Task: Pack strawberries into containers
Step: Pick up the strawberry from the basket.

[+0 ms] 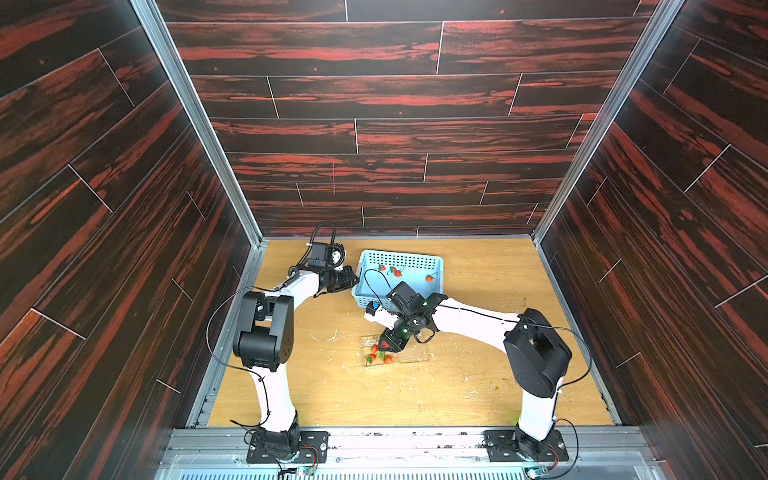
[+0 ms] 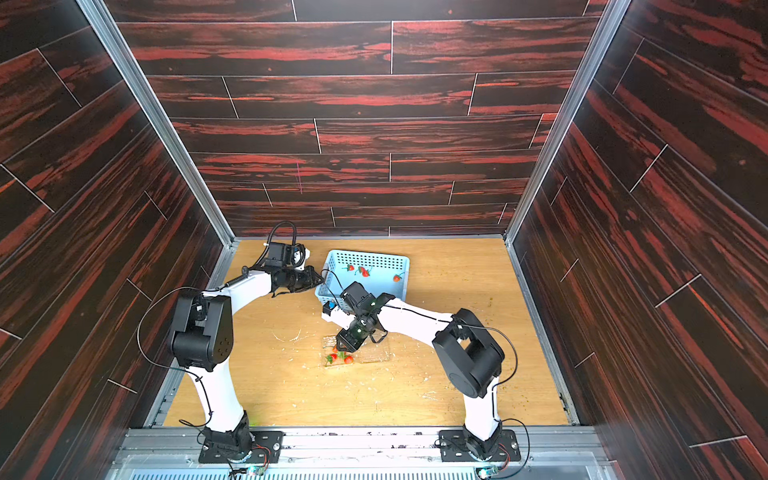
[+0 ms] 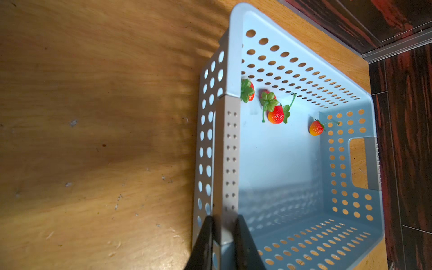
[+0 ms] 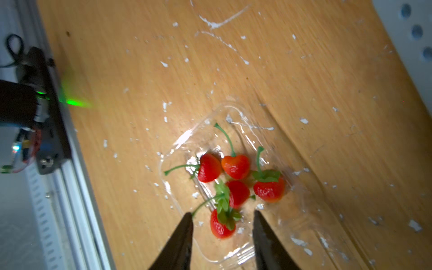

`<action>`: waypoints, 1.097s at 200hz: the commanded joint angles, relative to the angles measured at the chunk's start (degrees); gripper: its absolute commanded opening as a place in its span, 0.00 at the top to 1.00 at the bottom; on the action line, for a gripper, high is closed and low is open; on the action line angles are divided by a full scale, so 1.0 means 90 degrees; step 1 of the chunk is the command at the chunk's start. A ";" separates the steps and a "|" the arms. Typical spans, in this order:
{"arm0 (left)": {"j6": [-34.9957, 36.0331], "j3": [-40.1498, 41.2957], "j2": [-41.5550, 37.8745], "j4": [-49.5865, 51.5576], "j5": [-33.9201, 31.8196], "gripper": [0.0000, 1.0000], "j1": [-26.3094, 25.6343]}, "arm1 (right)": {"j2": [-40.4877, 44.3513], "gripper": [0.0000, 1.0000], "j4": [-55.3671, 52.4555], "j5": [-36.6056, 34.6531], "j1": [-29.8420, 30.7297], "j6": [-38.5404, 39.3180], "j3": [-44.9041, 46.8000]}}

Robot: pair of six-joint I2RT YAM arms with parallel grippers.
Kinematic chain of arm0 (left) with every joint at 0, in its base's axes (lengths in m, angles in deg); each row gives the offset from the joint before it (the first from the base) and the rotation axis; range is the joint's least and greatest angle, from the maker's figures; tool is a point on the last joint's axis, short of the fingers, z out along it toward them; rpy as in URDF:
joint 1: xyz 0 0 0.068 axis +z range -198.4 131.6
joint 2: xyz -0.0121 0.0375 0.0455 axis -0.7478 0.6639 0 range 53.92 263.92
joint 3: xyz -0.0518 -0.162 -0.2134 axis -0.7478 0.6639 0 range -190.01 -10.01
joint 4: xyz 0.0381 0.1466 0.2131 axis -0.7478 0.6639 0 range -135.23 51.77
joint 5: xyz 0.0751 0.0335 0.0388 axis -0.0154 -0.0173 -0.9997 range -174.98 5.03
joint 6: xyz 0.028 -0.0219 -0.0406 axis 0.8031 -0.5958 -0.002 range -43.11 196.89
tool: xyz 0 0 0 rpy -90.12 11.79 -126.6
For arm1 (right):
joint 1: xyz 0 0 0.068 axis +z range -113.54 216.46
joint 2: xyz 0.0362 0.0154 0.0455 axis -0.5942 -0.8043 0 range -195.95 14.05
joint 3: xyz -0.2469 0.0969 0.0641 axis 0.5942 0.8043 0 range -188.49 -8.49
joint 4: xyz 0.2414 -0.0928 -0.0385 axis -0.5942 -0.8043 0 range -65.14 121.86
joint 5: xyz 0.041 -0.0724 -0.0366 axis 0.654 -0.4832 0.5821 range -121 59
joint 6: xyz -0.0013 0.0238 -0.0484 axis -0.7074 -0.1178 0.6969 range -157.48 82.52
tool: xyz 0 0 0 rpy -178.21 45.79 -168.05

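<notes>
Several strawberries [image 4: 236,166] lie in one half of the clear container [image 4: 182,140], near the middle of the table [image 1: 411,355]. My right gripper [image 4: 222,214] hangs open just above them. One berry [image 4: 219,228] lies under the gap, touching neither finger, and another [image 4: 238,192] looks blurred. Several more strawberries [image 3: 275,114] rest on the floor of the light blue basket [image 3: 304,77] at the back. My left gripper [image 3: 223,224] is shut on the basket's near side wall, one finger inside and one outside. Both top views show this grip [image 1: 353,280] [image 2: 318,279].
White flecks and scratches dot the wooden table [image 1: 478,374]. Dark wood-patterned walls close in the back and both sides. A metal rail [image 1: 374,436] with both arm bases runs along the front. The left arm's base [image 4: 35,105] shows in the right wrist view.
</notes>
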 commanded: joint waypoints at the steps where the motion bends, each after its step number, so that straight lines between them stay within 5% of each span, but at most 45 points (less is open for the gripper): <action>1: 0.0009 -0.0071 -0.0057 0.0021 -0.0101 0.85 -0.0006 | 0.0062 0.52 -0.0025 -0.0148 -0.0065 0.0050 -0.0194; 39: 0.0018 -0.0052 -0.0076 -0.0002 -0.0071 0.85 -0.0006 | 0.0245 0.50 0.0344 -0.0139 -0.1135 -0.0308 -0.0822; 76: -0.0056 -0.0032 -0.0140 -0.0081 -0.0007 0.85 -0.0006 | -0.1235 0.49 0.0002 -0.0878 -0.1739 -0.0163 -0.2528; 149: -0.0011 -0.0052 -0.0319 0.0054 0.0083 0.85 -0.0015 | -0.3798 0.48 -0.1028 -0.1566 -0.1980 -0.0258 -0.5607; 219: 0.0047 0.0075 -0.0497 0.0137 0.0080 0.86 -0.0015 | -0.4283 0.47 -0.1074 -0.2346 -0.2003 -0.0604 -0.6260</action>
